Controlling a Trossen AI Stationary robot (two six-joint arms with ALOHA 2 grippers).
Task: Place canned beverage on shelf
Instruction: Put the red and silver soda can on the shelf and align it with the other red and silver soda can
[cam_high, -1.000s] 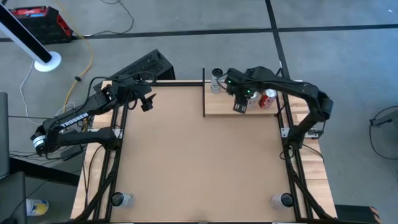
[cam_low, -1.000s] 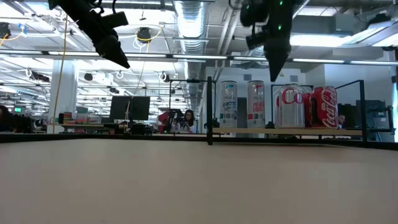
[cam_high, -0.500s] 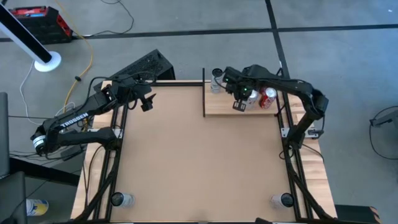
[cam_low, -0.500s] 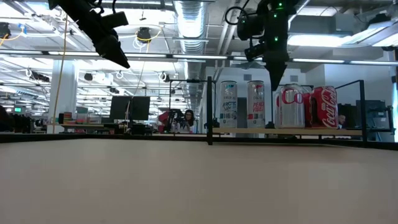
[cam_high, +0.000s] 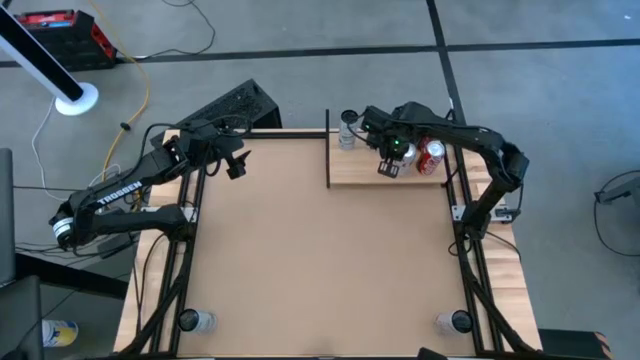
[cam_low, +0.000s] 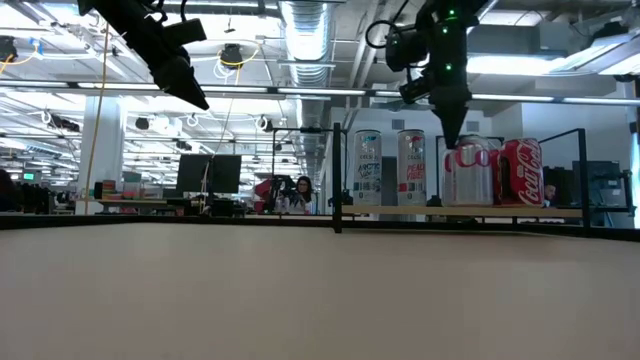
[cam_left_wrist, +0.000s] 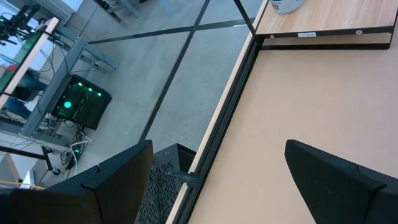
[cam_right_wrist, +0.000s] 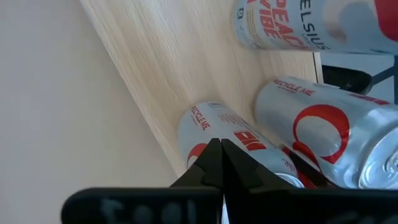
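Open-plan lab behind; brown surface (cam_high: 300, 250) bare mid-board. Cans stand upright on the shelf (cam_high: 350, 172) at 1 o'clock. My right gripper (cam_high: 387, 170) hangs over them, fingers pinched together, empty (silver can (cam_low: 464, 172) directly below). Left gripper (cam_high: 236, 168) waits at 11, fingers spread.

"TROSSEN" on left arm (cam_high: 118, 188); "RECYCLE ME" on can (cam_right_wrist: 231, 142).
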